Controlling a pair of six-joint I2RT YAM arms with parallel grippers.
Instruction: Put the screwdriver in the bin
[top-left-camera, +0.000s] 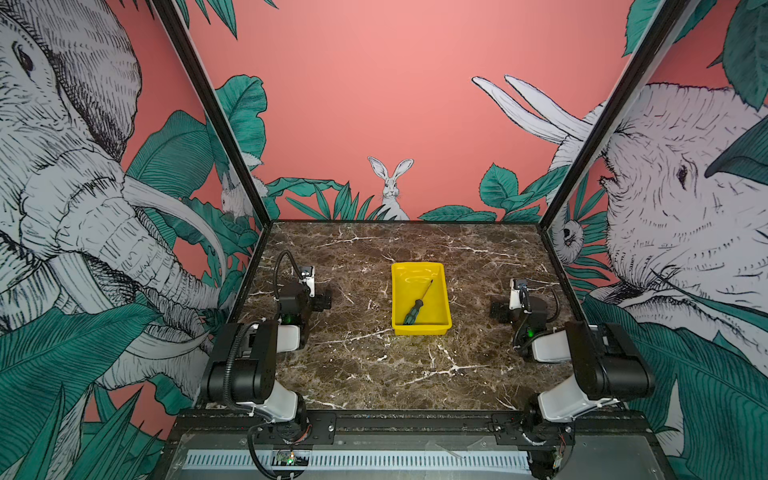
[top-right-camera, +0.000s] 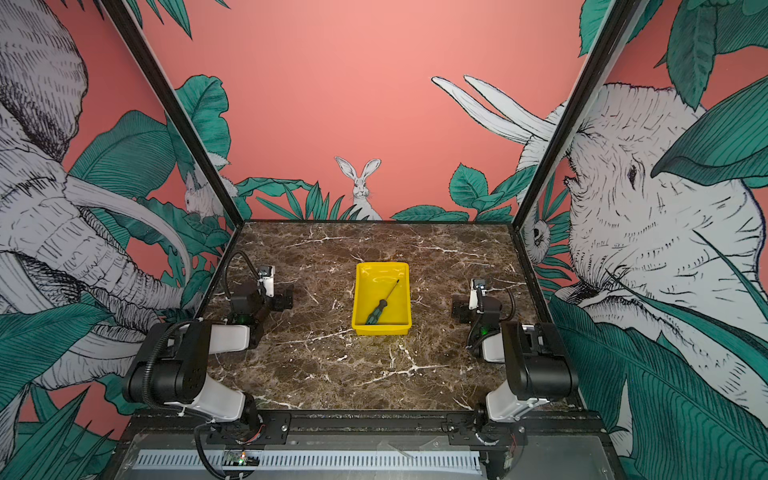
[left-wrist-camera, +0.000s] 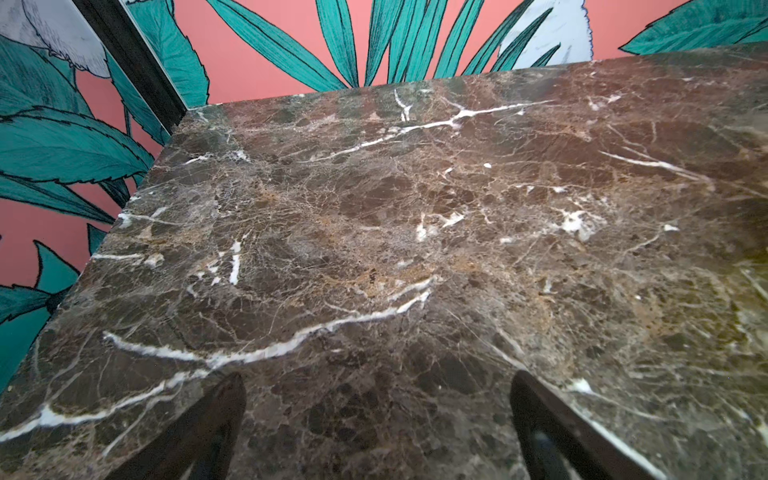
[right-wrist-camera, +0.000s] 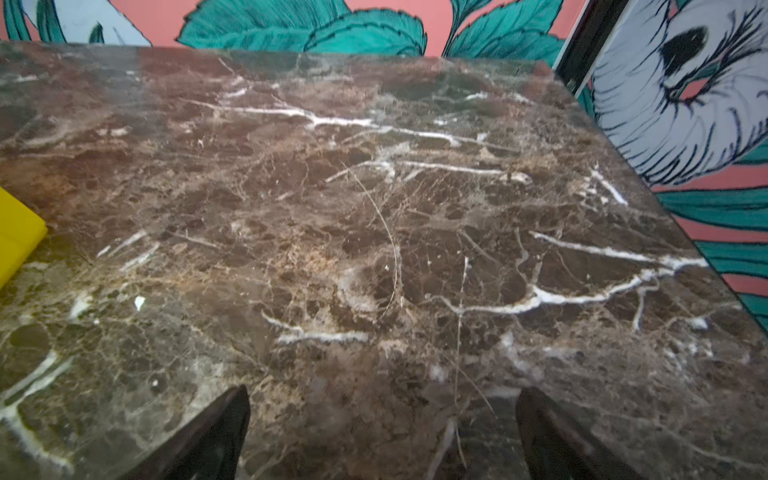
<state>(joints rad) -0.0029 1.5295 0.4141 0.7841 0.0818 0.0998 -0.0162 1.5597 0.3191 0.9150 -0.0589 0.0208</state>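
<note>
Screwdriver (top-left-camera: 417, 305) lies inside the bin (top-left-camera: 420, 331) (handle by the near wall), so the job looks done; left gripper (left-wrist-camera: 378, 378) and right gripper (right-wrist-camera: 382, 392) are spread wide, probably holding nothing

I find no writing, label, brand, number or sign that I can read in any view. If my small screwdriver with the dark green and black handle (top-left-camera: 413, 313) carries a mark, it is too small to make out.
</note>
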